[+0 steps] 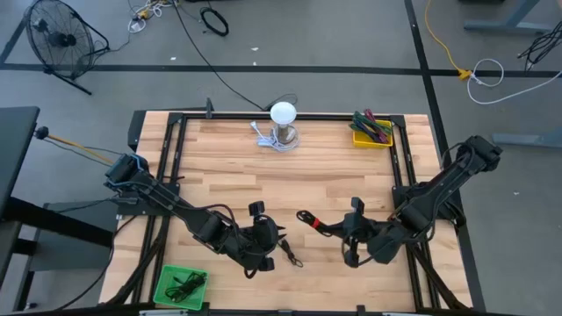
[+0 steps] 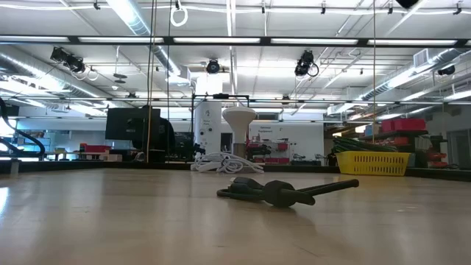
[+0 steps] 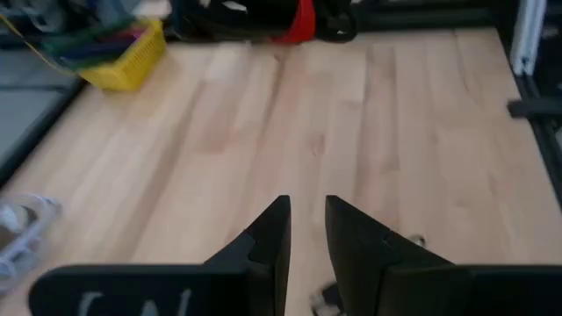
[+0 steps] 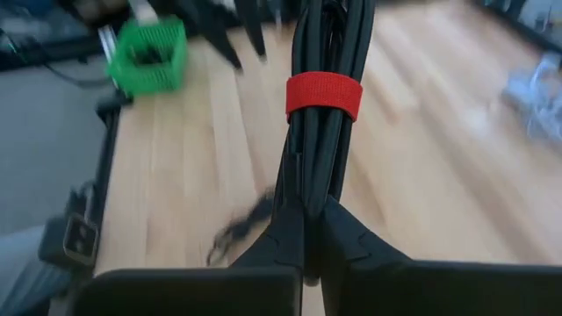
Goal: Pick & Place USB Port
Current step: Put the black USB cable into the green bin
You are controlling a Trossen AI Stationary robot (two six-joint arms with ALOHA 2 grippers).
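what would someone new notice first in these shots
The right gripper is shut on a black cable bundle wrapped with a red strap, near the table's front centre. The left gripper sits close by. At the back stand a white lamp and a yellow bin.

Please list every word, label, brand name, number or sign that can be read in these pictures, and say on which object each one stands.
No text can be read in any view.
Left gripper: pale marks on its dark body, near the frame edge, too blurred to read.
Red band on the black cable bundle in the right gripper: plain, no lettering visible.
Room beyond the table: any signs are too small to read.
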